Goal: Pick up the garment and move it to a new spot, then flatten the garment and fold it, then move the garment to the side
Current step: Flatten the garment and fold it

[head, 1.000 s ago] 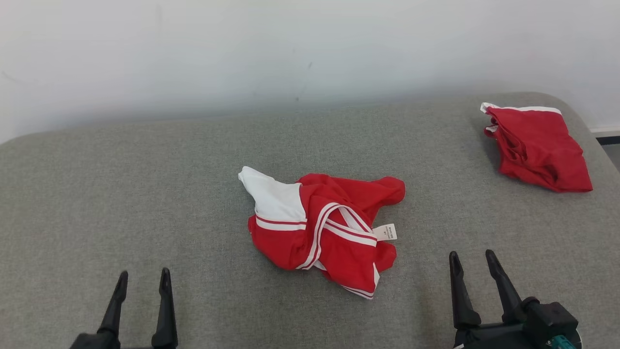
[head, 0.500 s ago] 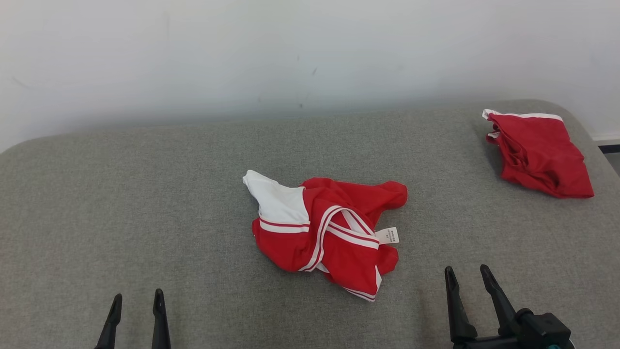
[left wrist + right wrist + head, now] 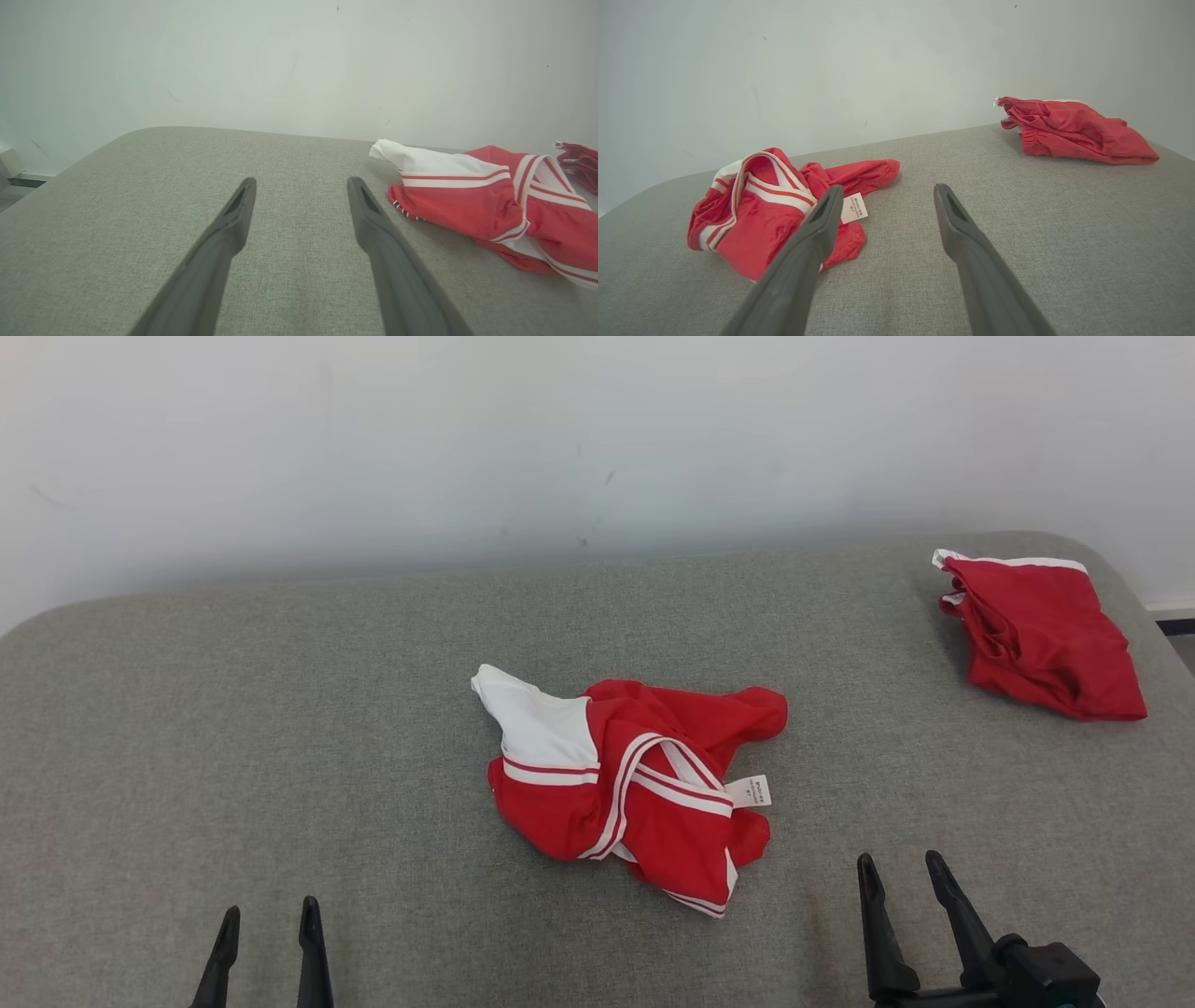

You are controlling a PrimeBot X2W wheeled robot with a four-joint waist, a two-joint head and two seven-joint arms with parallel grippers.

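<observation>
Starting nearest you, the left gripper point(image 3: 269, 910) and the right gripper point(image 3: 898, 861) sit low in the head view with nothing in them, fingers spread wide and well apart from the cloth. Further in, the garment point(image 3: 635, 784) lies crumpled in the middle of the grey padded surface point(image 3: 233, 728) — red with white stripes, a white panel point(image 3: 537, 723) at its left and a label point(image 3: 750, 791) at its right. Expect it to be light, limp and a little slippery (it looks like thin sports fabric), so pinch a raised fold or the striped band, not a flat layer. Farthest off, near the right rear corner, a second red garment point(image 3: 1041, 635) lies roughly folded — leave it be.
</observation>
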